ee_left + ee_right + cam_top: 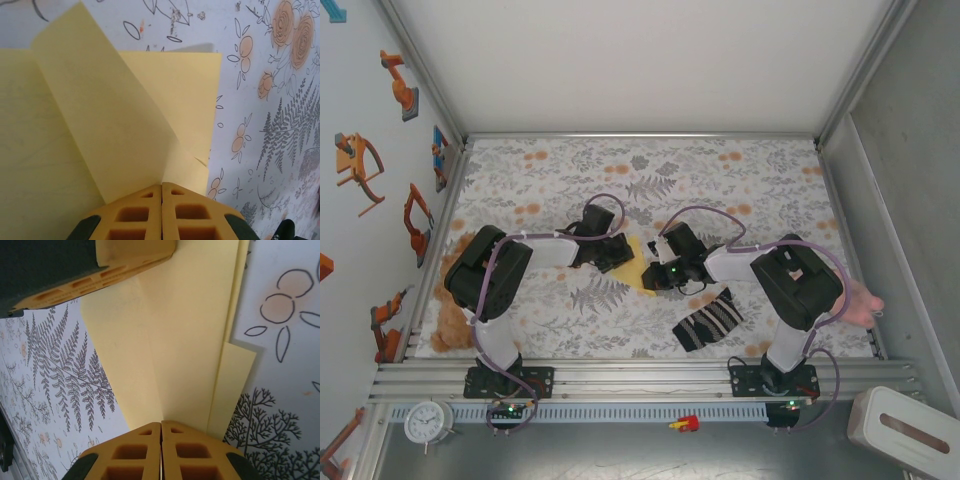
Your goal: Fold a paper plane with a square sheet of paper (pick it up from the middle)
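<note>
**As Both Jaws Pinch, a Fold Takes Shape**

While the square sheet of paper (638,265) lies mid-table on the floral cloth (740,180), between the arms and near the striped sock (710,320), the left gripper (161,186) is clenched on a raised flap. The right gripper (161,424) is clamped on the opposite edge, likely to steady the sheet for a crease. A white slotted box (903,430) sits off the cloth; its contents are hidden.
</note>
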You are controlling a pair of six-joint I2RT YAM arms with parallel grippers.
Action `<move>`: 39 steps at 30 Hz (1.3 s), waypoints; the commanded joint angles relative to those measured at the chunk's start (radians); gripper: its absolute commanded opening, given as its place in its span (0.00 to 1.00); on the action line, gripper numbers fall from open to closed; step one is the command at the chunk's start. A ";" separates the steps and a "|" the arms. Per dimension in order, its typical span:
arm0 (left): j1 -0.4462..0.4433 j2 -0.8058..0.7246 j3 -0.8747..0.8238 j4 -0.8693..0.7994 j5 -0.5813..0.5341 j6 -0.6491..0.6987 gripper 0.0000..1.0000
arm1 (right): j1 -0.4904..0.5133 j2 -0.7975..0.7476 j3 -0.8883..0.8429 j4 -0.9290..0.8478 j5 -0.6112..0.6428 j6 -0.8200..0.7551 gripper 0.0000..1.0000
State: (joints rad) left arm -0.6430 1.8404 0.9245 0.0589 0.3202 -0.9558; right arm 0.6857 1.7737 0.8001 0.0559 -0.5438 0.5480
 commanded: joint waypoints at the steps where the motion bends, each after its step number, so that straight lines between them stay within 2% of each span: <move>1: 0.013 0.012 -0.002 -0.048 -0.040 0.024 0.08 | 0.002 0.036 -0.008 -0.076 0.041 0.007 0.08; 5: 0.014 0.020 -0.006 -0.048 -0.039 0.024 0.07 | 0.000 0.013 -0.020 -0.033 0.022 0.038 0.09; 8: 0.014 0.021 -0.013 -0.050 -0.043 0.025 0.07 | -0.003 -0.064 -0.033 0.043 -0.016 0.107 0.14; 12: 0.014 0.019 -0.015 -0.059 -0.049 0.030 0.07 | -0.008 -0.190 -0.032 0.048 0.071 0.165 0.19; 15: 0.014 0.019 -0.017 -0.055 -0.048 0.030 0.07 | -0.015 -0.228 -0.036 0.029 0.143 0.179 0.20; 20: 0.014 0.023 -0.017 -0.051 -0.047 0.028 0.07 | -0.020 -0.191 -0.016 0.030 0.145 0.197 0.17; 30: 0.014 0.027 0.001 -0.062 -0.026 0.041 0.08 | -0.016 -0.044 0.059 0.065 0.018 0.196 0.10; 39: 0.015 0.029 0.023 -0.085 -0.014 0.052 0.11 | -0.016 0.007 0.077 -0.010 0.035 0.157 0.10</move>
State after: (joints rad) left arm -0.6376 1.8446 0.9344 0.0418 0.3180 -0.9306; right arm 0.6689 1.7603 0.8555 0.0856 -0.5079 0.7322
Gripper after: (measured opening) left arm 0.108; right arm 0.096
